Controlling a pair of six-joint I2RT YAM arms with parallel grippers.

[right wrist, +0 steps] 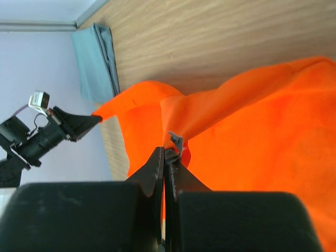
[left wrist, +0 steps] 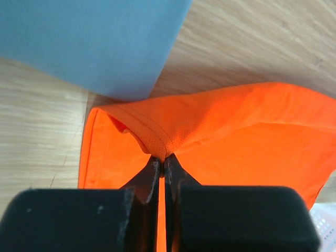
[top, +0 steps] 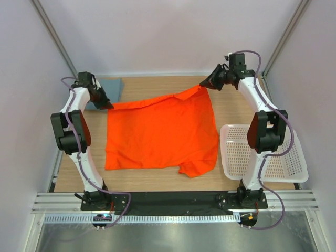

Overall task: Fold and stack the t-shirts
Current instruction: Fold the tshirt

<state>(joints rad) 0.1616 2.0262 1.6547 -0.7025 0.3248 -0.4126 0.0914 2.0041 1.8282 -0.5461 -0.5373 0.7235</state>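
The orange t-shirt (top: 160, 134) lies spread across the middle of the table, its far edge lifted and stretched between both grippers. My left gripper (top: 108, 105) is shut on its far left corner (left wrist: 157, 144). At the far right corner (right wrist: 176, 140), my right gripper (top: 202, 84) is shut on the cloth too, and a small grey tag shows at the pinch. The grey-blue t-shirt (top: 113, 86) lies folded at the far left corner of the table, partly behind the left arm, and shows as a blue fold (left wrist: 94, 42) just beyond the left gripper.
A white perforated basket (top: 262, 157) stands at the right side of the table, by the right arm's base. Bare wooden table (top: 233, 113) lies between the shirt and the basket. Walls close in the table at the back and sides.
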